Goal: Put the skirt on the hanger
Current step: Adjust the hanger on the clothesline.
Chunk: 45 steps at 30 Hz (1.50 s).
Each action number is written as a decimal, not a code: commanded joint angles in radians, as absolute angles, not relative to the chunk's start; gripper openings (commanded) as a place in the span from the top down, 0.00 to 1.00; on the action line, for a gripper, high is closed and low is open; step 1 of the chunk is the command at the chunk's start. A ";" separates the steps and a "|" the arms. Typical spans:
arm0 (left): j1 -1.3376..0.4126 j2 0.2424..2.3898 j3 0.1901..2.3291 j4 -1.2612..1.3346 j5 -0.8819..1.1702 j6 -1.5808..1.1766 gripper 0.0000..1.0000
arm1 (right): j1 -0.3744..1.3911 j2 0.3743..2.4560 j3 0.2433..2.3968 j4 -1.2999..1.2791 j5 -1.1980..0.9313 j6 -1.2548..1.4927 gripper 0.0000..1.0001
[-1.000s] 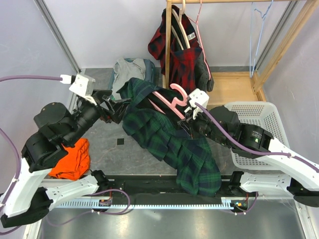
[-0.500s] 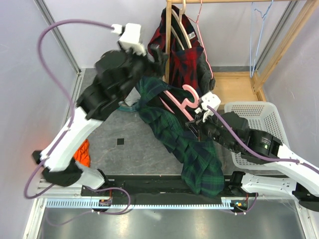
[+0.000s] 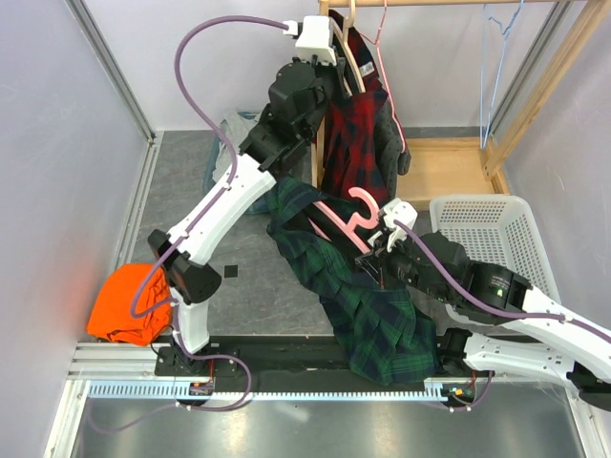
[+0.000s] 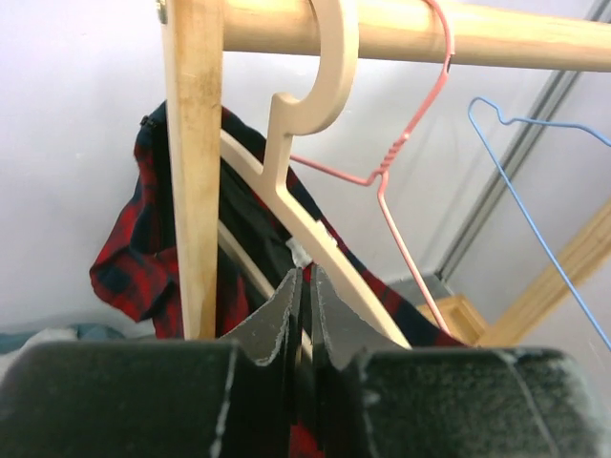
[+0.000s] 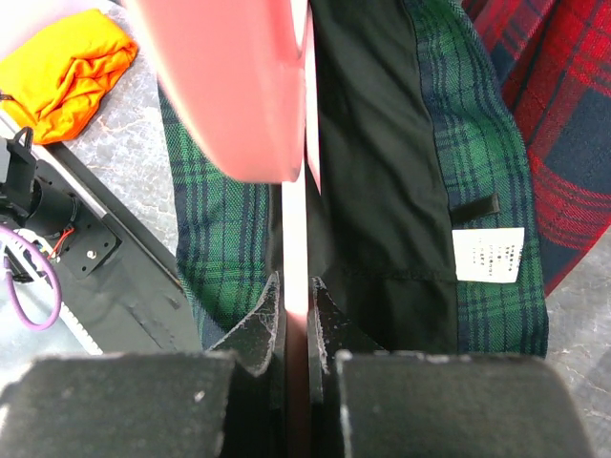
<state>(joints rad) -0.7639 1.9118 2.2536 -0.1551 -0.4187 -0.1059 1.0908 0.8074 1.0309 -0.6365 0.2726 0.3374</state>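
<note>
The green plaid skirt hangs mid-table, draped over the pink hanger and trailing toward 5 o'clock, down to the near edge. The right gripper is clamped tight on that hanger's flat arm, with the skirt's dark lining and white label just beside it. Up at 12 o'clock, the left gripper is pressed closed with nothing held, just beneath the wooden hanger on the rail, where a red plaid garment hangs. A white basket sits at 3 o'clock and an orange cloth at 8 o'clock.
</note>
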 commanded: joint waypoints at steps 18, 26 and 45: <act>-0.744 2.210 2.447 0.233 -0.269 0.072 0.98 | 1.092 0.756 0.988 -0.508 0.241 0.394 1.00; -0.732 2.278 2.496 0.265 -0.003 -0.031 0.98 | 1.091 0.723 0.953 -0.508 0.245 0.410 1.00; -0.713 2.382 2.560 0.439 0.351 -0.265 0.98 | 1.092 0.710 0.920 -0.514 0.276 0.457 1.00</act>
